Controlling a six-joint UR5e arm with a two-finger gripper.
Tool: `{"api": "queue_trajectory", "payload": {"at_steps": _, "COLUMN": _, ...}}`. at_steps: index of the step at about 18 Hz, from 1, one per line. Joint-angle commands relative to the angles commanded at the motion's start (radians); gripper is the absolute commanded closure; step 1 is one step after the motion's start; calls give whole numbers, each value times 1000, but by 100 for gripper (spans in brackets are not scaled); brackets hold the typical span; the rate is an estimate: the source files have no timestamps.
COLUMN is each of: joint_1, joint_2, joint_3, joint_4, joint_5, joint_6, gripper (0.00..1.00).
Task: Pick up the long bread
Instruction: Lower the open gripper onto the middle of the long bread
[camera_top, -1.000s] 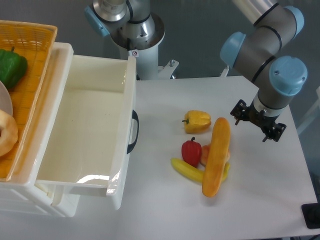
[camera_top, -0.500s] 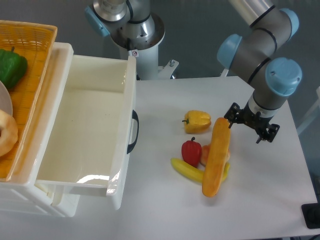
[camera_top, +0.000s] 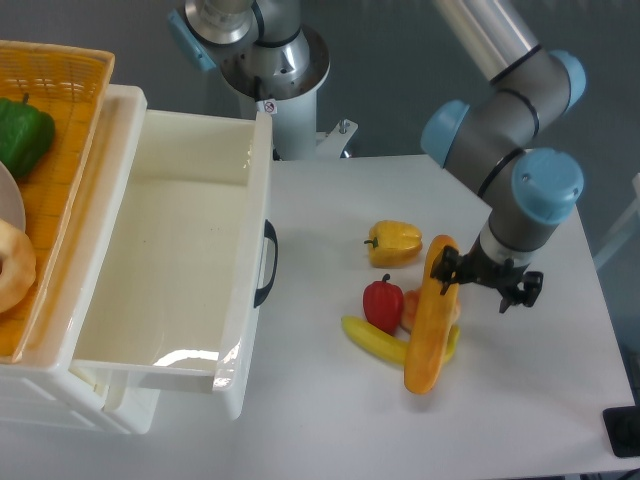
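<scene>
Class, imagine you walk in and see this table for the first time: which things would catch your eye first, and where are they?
The long bread stands out, lying on the white table right of centre, across a banana and beside a red pepper. The arm's tool hangs at the loaf's upper end. On the left, a big white drawer stands pulled open.
</scene>
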Motion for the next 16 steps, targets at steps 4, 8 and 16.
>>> {"api": "queue_trajectory", "payload": {"at_steps": 4, "joint_1": -12, "joint_2": -28, "joint_3": 23, "joint_4": 0, "joint_5": -28, "joint_6": -42, "gripper": 0}}
{"api": "queue_trajectory", "payload": {"at_steps": 8, "joint_1": -15, "joint_2": -32, "joint_3": 23, "joint_4": 0, "joint_5": -28, "joint_6": -52, "gripper": 0}}
{"api": "queue_trajectory", "payload": {"at_steps": 16, "joint_1": -29, "joint_2": -37, "joint_3": 14, "joint_4": -3, "joint_5": -46, "joint_6": -77, "gripper": 0}}
